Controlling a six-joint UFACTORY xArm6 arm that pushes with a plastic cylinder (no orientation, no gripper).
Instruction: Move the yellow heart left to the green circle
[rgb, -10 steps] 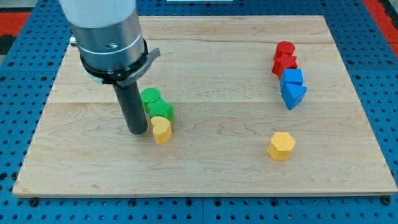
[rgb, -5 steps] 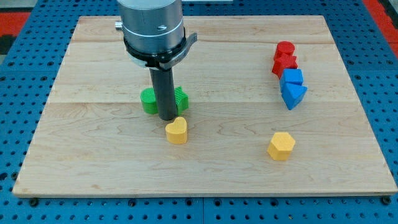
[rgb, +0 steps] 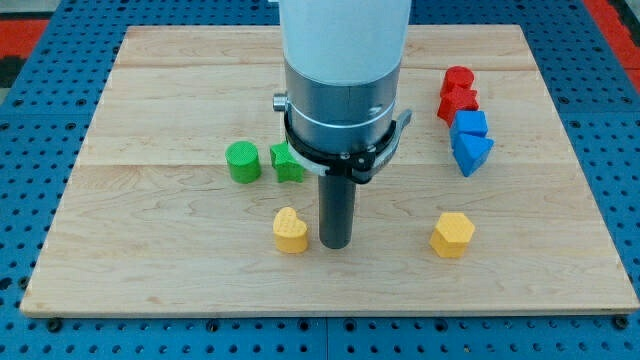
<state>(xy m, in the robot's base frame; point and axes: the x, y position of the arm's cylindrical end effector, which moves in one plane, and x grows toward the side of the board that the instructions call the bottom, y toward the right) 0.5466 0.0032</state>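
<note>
The yellow heart (rgb: 291, 230) lies on the wooden board, below and to the right of the green circle (rgb: 242, 162). My tip (rgb: 334, 243) rests on the board just to the right of the yellow heart, close to it or touching it. A second green block (rgb: 288, 163), shape unclear, sits right of the green circle, partly hidden by the arm.
A yellow hexagon (rgb: 452, 235) lies at the view's lower right. At the upper right stand two red blocks (rgb: 458, 93) above a blue block (rgb: 470, 125) and a blue triangle (rgb: 472, 152). The board's edge (rgb: 330, 308) runs along the bottom.
My tip swept from left of the yellow heart, past the green blocks, to the heart's right. The heart slid right and down; the two green blocks separated.
</note>
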